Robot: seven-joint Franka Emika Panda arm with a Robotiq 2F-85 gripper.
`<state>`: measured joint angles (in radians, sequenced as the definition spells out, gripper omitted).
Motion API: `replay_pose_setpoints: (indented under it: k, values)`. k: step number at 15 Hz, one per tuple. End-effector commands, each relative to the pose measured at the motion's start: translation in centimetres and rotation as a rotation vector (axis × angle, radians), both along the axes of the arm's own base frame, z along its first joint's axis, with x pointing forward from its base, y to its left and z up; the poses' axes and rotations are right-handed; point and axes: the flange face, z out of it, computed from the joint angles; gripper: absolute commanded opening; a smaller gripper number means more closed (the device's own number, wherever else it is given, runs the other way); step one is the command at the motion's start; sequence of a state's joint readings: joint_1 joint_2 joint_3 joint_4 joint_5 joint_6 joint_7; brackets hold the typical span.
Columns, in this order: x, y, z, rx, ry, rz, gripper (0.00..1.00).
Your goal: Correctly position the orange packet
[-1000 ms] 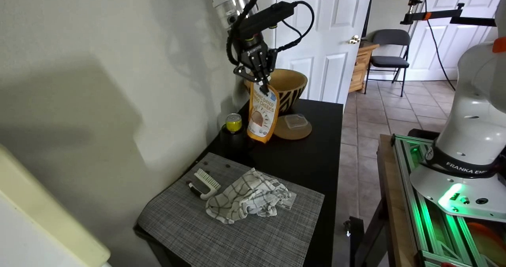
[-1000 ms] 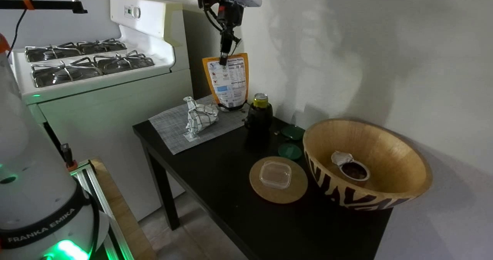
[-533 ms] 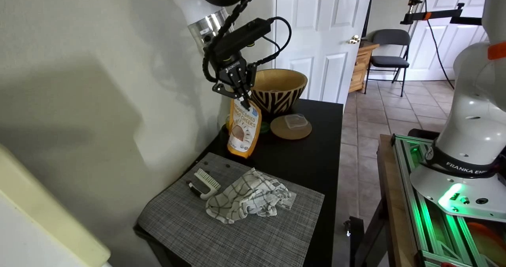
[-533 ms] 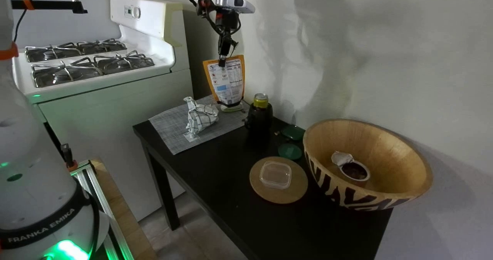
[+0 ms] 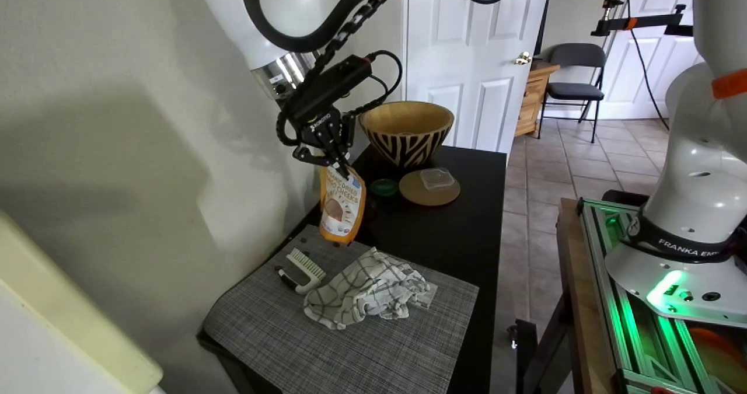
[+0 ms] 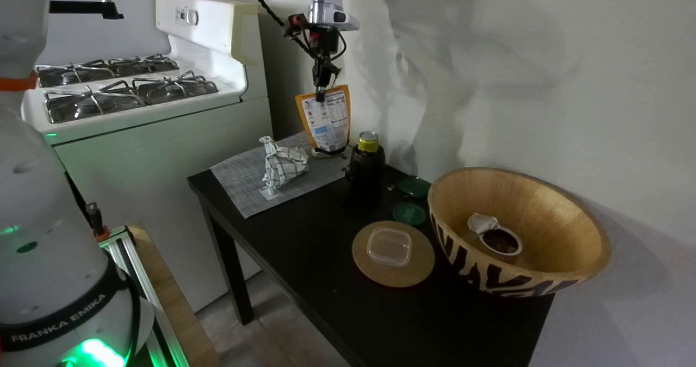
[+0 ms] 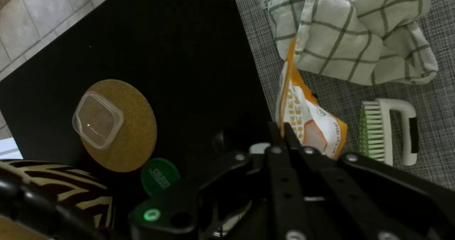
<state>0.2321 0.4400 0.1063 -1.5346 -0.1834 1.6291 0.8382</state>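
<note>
My gripper is shut on the top edge of the orange packet, which hangs roughly upright near the far edge of the grey placemat. The packet front reads dried mango cheeks. In an exterior view its white back label faces the camera, with the gripper at its top. In the wrist view the packet hangs between the fingertips, over the mat's edge. Its bottom looks a little above the surface; the exact gap is hard to tell.
On the placemat lie a checkered cloth and a brush. A dark jar with a yellow top stands near the wall. Green lids, a round board with a clear container and a striped bowl stand beyond.
The gripper has carried the packet away from the bowl, along the wall toward the placemat. In an exterior view it moved left and down. The grip stays shut.
</note>
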Motion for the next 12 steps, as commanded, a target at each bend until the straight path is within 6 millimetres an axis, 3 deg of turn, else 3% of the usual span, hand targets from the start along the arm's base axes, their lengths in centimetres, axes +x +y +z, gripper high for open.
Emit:
replay_pose_setpoints:
  k: [1,6,11,12]
  values:
    - [1.7,1.5,-1.7,-0.022,0.008,0.035,0.01]
    - [1.9,2.8,-3.9,-0.02,0.033,0.065,0.01]
    - [0.3,3.1,-3.5,-0.014,0.018,0.038,0.01]
    - [1.3,3.2,-4.1,-0.01,0.035,0.051,0.01]
